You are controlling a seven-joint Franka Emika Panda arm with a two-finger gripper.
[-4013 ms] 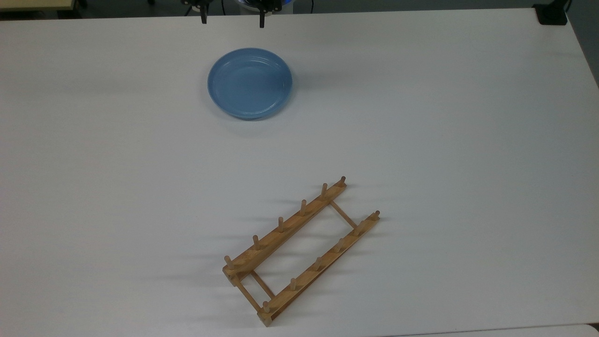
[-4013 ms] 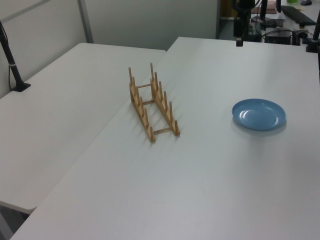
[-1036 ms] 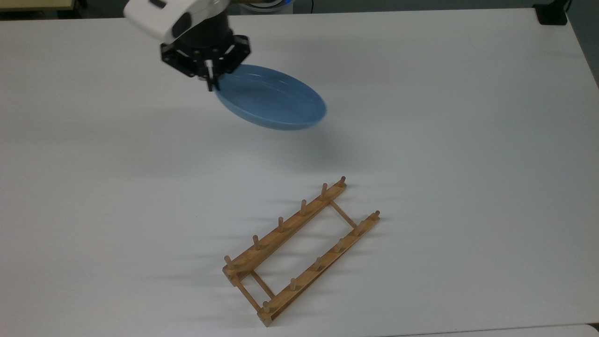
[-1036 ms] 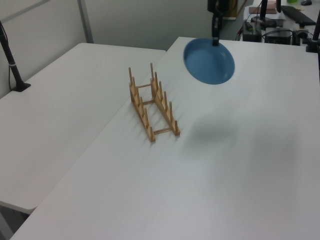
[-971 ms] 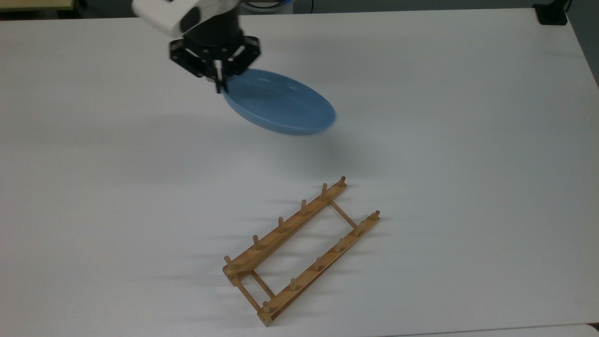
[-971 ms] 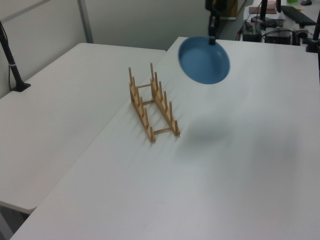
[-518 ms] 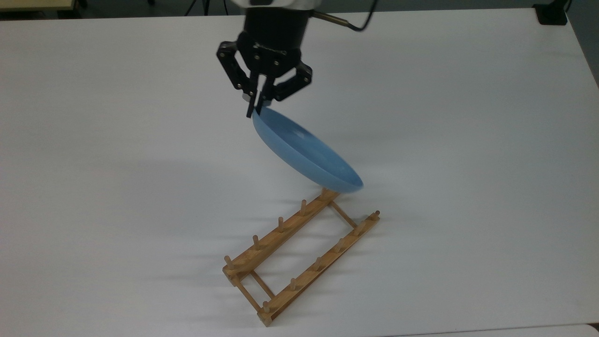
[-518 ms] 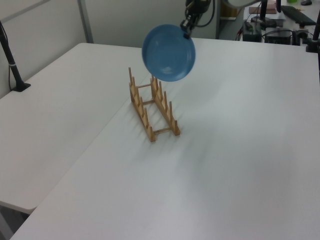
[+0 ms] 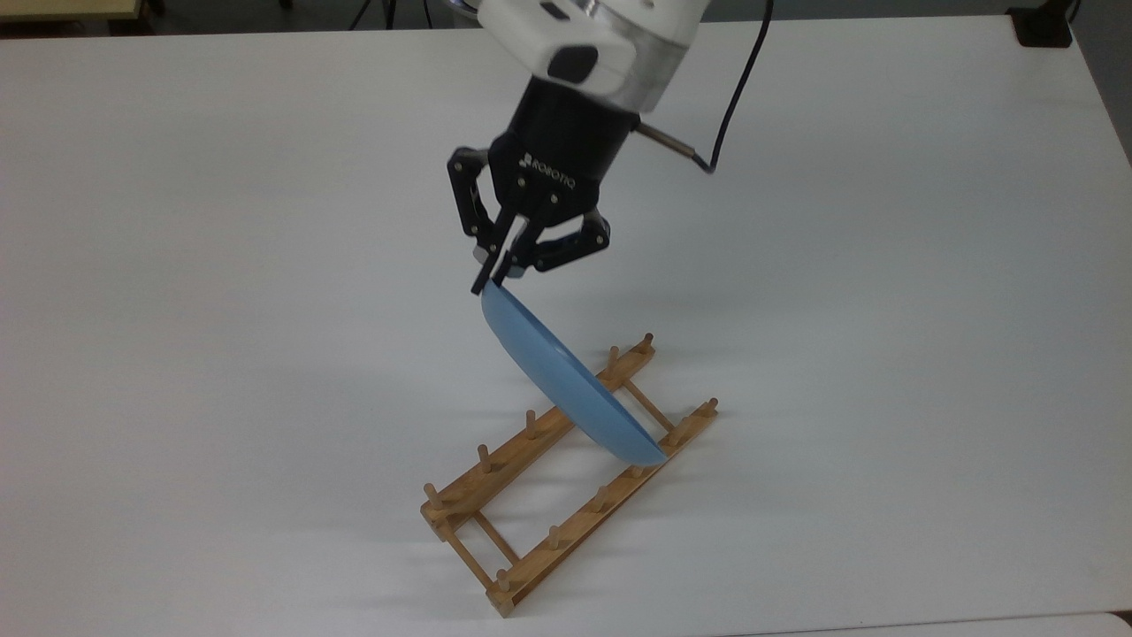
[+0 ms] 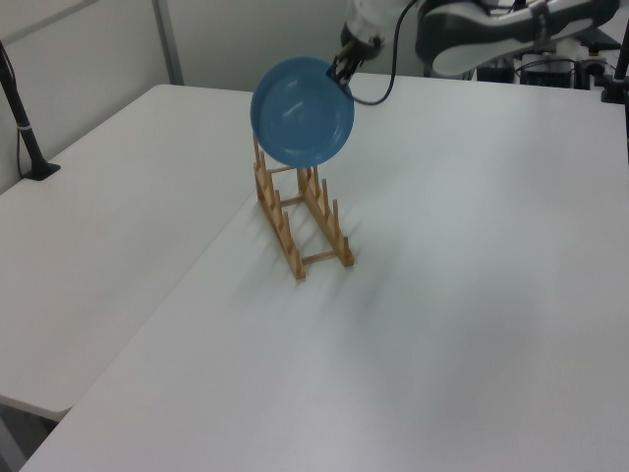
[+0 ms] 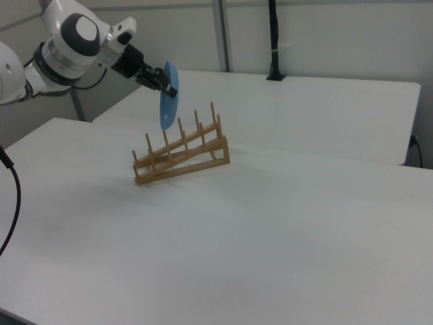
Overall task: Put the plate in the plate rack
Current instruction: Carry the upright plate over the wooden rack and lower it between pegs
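The plate (image 9: 566, 380) is off the table (image 9: 884, 265) and turned nearly on edge, pinched at its upper rim by the end effector (image 9: 497, 276), whose fingers are closed down to the rim's thickness. It hangs over the plate rack (image 9: 495, 473). In the top view its lower edge crosses the rack's two rails near the rack's end farther from the camera. In the right view (image 11: 167, 96) it is above the rack's peg tops, so it looks clear of the wood, though whether the bottom edge has reached a slot is hard to tell.

By my reading, the pick-up, the carry and the turn to vertical are done. What is left is to line the plate up with a gap between two pairs of pegs, lower it until it rests on both rails, then let go and pull away.

The rack stands on a plain white table, angled across it, with nothing else beside it. A second white table butts against that one on the side beyond the rack in the left view (image 10: 98, 197), and grey partition panels (image 10: 295, 39) with a dark cable-wrapped pole (image 11: 273, 40) stand behind the rack.
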